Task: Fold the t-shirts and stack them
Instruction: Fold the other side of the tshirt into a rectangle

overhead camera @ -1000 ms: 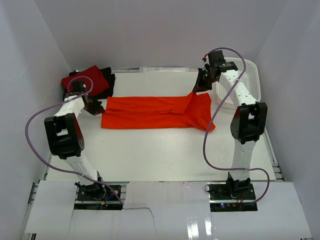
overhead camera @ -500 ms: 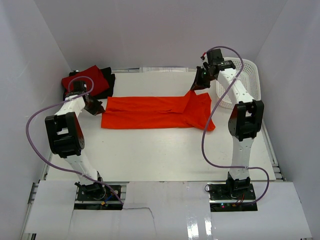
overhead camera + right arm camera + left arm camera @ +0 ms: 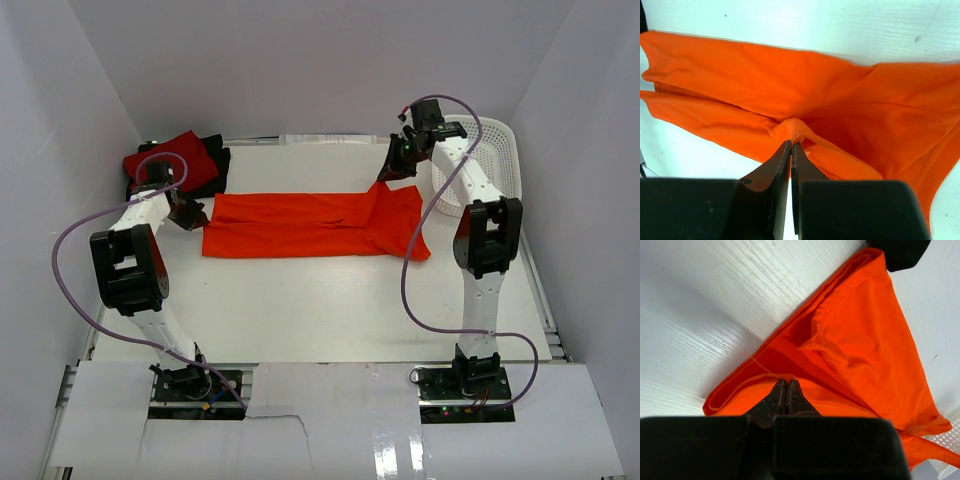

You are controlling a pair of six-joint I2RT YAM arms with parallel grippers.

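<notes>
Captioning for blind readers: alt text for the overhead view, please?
An orange t-shirt, folded into a long strip, lies across a white table, each end pinched by a gripper: left gripper at the left end, right gripper at the right. A crimson t-shirt and a black t-shirt sit piled far left; a white basket stands far right.

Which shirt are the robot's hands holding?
The orange shirt, stretched across the middle: the left gripper and right gripper each pinch an end. The red shirt and black shirt lie piled in the far-left corner.
</notes>
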